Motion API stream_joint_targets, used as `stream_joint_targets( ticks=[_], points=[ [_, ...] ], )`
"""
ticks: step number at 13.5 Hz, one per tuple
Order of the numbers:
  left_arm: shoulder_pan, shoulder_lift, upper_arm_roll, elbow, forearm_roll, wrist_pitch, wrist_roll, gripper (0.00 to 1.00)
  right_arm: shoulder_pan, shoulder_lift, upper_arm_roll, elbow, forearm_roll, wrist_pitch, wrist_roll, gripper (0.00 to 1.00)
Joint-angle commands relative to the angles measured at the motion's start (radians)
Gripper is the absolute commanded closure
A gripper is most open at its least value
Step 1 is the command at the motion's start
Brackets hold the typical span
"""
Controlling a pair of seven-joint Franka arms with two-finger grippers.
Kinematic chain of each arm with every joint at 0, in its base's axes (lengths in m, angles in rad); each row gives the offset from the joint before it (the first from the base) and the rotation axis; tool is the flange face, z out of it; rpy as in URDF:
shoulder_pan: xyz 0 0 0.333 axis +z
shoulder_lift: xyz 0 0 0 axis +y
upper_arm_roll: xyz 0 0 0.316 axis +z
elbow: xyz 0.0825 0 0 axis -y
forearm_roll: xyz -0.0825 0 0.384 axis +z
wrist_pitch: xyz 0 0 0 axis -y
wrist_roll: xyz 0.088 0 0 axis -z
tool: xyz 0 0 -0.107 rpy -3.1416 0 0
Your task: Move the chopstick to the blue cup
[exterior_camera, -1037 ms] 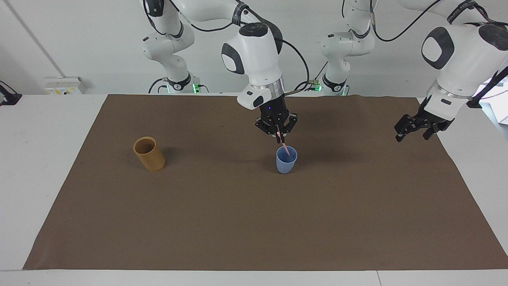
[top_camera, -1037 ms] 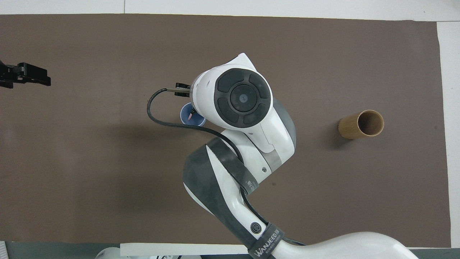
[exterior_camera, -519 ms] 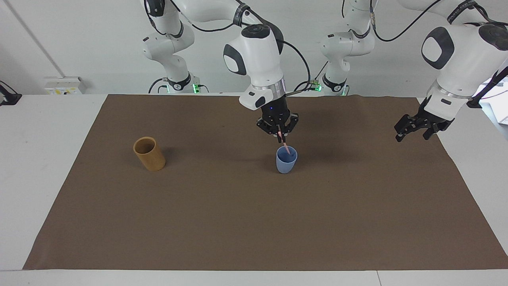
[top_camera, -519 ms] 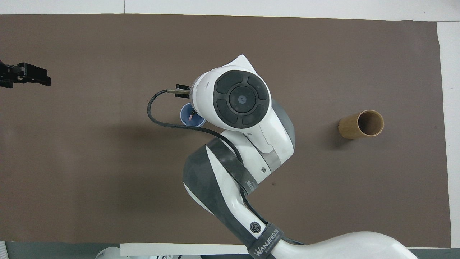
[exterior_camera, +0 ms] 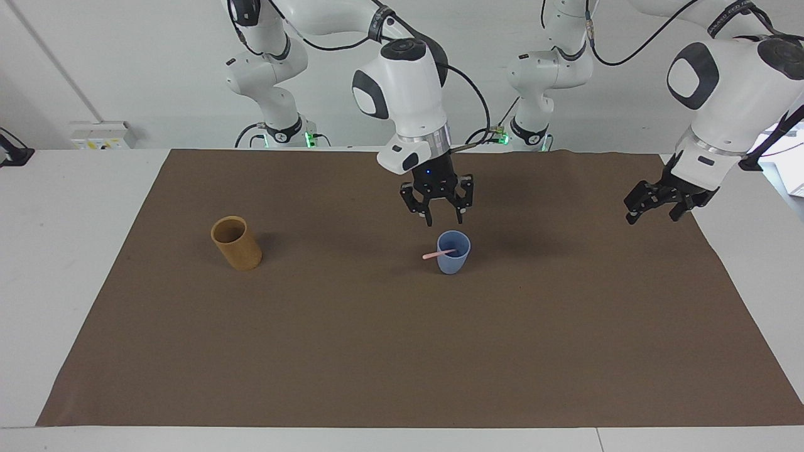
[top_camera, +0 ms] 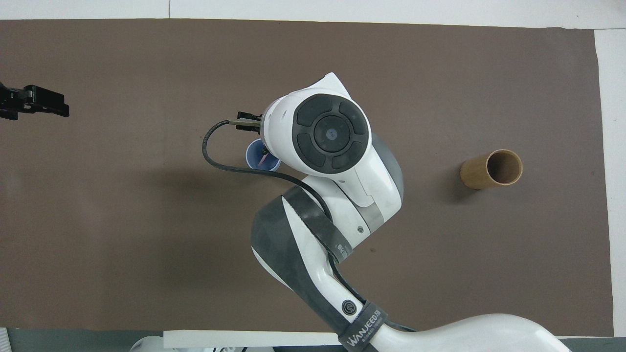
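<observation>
One blue cup [exterior_camera: 453, 252] near the counter [exterior_camera: 402, 351] centre, one chopstick [exterior_camera: 438, 254] leaning in it over the rim, right claw [exterior_camera: 441, 216] spread above it, empty, left claw [exterior_camera: 653, 210] waiting spread over the left arm's end, one tan holder [exterior_camera: 236, 243] toward the right arm's end.

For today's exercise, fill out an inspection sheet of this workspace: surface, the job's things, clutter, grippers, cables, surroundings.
Surface: brown mat over a white table.
Job's things: blue cup upright; one pink chopstick rests in it, tilted, its end sticking out over the rim toward the right arm's end.
Clutter: tan cylindrical holder upright, toward the right arm's end.
Grippers: right gripper over the blue cup, jaws open, holding nothing; left gripper waits over the mat's edge at the left arm's end.
Cables: black cable loops along the right arm.
Surroundings: white wall; wall socket box.
</observation>
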Motion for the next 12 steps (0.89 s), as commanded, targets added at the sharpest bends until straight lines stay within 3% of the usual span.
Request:
stream_joint_targets(
  ticks=[1, 6, 9, 12],
  points=[
    [-0.004, 0.006, 0.002, 0.016, 0.016, -0.02, -0.001, 0.01, -0.014, -0.018, 0.005, 0.009, -0.021, -0.017, 0.007, 0.01],
    [-0.004, 0.006, 0.002, 0.016, 0.018, -0.02, -0.001, 0.01, -0.072, -0.024, -0.005, 0.135, -0.127, -0.253, -0.022, 0.01],
    [-0.004, 0.006, 0.002, 0.016, 0.016, -0.02, 0.0, 0.01, -0.189, -0.113, -0.004, 0.133, -0.126, -0.379, -0.14, 0.01],
    [-0.004, 0.006, 0.002, 0.016, 0.018, -0.018, 0.0, 0.01, -0.373, -0.191, -0.002, 0.132, -0.097, -0.526, -0.309, 0.01]
  ],
)
